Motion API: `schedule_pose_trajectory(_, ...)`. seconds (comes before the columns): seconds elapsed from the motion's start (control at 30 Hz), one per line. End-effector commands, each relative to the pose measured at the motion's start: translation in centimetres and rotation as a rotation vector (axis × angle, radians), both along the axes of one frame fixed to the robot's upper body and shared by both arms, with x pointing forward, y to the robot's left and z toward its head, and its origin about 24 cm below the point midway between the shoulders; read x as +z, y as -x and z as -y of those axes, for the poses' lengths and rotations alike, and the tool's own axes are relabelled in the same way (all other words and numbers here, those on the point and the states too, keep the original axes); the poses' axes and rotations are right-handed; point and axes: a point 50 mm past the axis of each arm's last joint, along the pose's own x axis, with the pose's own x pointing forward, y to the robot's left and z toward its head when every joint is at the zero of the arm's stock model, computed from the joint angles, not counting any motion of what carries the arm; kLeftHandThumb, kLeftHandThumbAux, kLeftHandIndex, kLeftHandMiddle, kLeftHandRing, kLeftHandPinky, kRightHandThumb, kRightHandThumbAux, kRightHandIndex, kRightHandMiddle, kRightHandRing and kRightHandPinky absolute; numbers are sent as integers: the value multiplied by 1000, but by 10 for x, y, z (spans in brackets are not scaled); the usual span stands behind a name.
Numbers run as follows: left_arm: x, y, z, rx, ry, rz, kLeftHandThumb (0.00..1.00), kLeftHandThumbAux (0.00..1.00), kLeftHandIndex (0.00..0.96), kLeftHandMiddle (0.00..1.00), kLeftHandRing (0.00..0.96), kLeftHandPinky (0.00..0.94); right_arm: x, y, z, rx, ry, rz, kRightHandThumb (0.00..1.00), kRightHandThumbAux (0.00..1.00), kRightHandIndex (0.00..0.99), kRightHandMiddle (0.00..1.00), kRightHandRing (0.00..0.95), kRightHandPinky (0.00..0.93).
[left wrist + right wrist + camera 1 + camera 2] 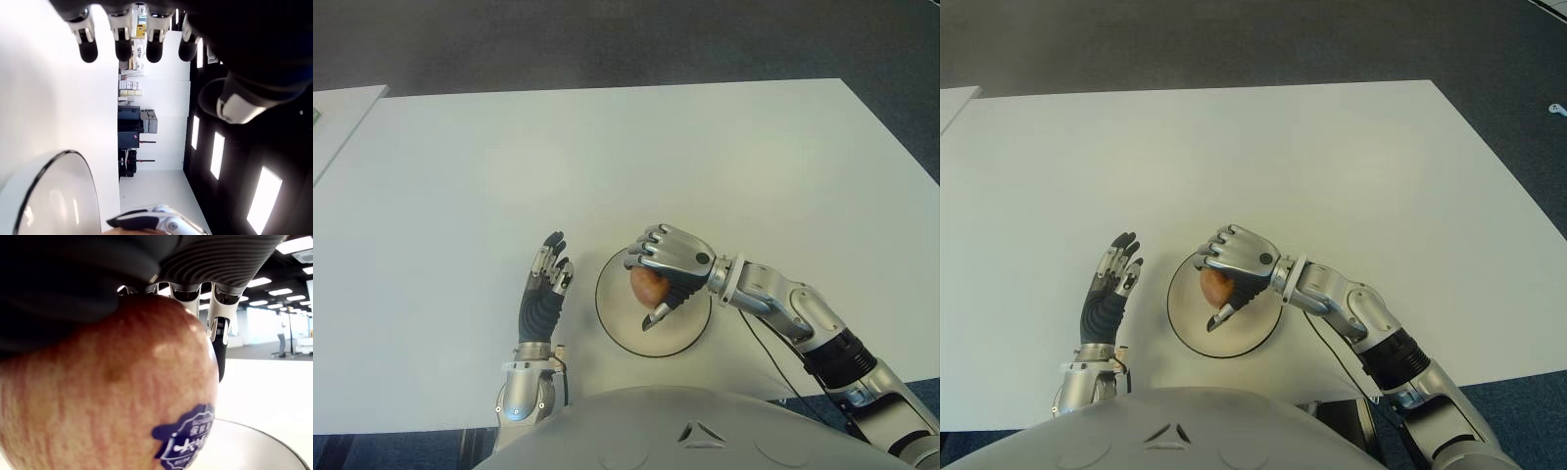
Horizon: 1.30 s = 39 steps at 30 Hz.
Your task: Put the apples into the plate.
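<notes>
Over the plate [680,338], near the table's [705,157] near edge, the apple [648,284] sits wrapped in the right hand [668,264]. Released from any height, it might roll off the shallow rim. No other fruit shows in the plate. Just left of it, the left hand [544,294] shows with straight fingers, holding nothing.

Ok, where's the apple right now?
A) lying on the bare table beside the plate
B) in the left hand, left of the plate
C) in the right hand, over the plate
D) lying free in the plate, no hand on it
C: the right hand has its fingers curled around the apple above the plate; the left hand shows to the plate's left, open and holding nothing.
</notes>
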Motion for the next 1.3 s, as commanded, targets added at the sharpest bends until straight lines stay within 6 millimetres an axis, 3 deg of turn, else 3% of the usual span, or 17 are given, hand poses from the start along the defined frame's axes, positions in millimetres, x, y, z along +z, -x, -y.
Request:
schedule_pose_trajectory(0.03, -2, 0, 1, -14, 8, -16, 42, 477, 0, 0, 0, 0, -1, 4, 2, -6, 41, -27, 852, 674, 403, 523, 803, 816)
schedule_pose_trajectory(0.4, -2, -1, 0, -11, 7, -14, 65, 467, 0, 0, 0, 0, 0, 9, 10, 7, 94, -23, 863, 664, 441, 595, 820, 821)
schedule_pose_trajectory(0.5, -2, -1, 0, -8, -2, -15, 65, 463, 0, 0, 0, 0, -2, 7, 11, 7, 63, -26, 861, 665, 437, 589, 786, 739)
schedule_pose_trajectory(0.57, -3, -1, 0, -7, -8, -18, 63, 460, 0, 0, 0, 0, -3, 6, 10, 13, 39, -25, 854, 669, 422, 584, 716, 629)
schedule_pose_trajectory(0.6, -3, -1, -1, -8, -11, -21, 62, 458, 0, 0, 0, 0, -3, 5, 10, 16, 30, -24, 795, 683, 421, 524, 591, 528)
schedule_pose_trajectory(0.67, -3, -1, -1, -10, -14, -24, 61, 457, 0, 0, 0, 0, -9, 2, 9, 23, 31, -24, 685, 655, 388, 431, 445, 407)
schedule_pose_trajectory(0.77, -4, -1, 0, -15, -9, -29, 55, 461, 0, 0, 0, 0, -14, 1, 8, 26, 45, -32, 383, 567, 169, 168, 163, 151)
schedule_pose_trajectory(0.83, -4, -1, 0, -18, -6, -32, 53, 467, 0, 0, 0, 0, -15, 1, 8, 27, 63, -44, 279, 555, 91, 85, 83, 77)
schedule_pose_trajectory(1.07, -2, -1, 2, -27, -19, -18, 49, 497, 0, 0, 0, 0, -14, 5, 12, 49, 108, -70, 76, 472, 6, 5, 5, 5)
schedule_pose_trajectory(1.3, -3, -1, 1, -19, -31, -13, 50, 509, 0, 0, 0, 0, -13, 5, 13, 54, 106, -65, 18, 385, 0, 0, 0, 0)
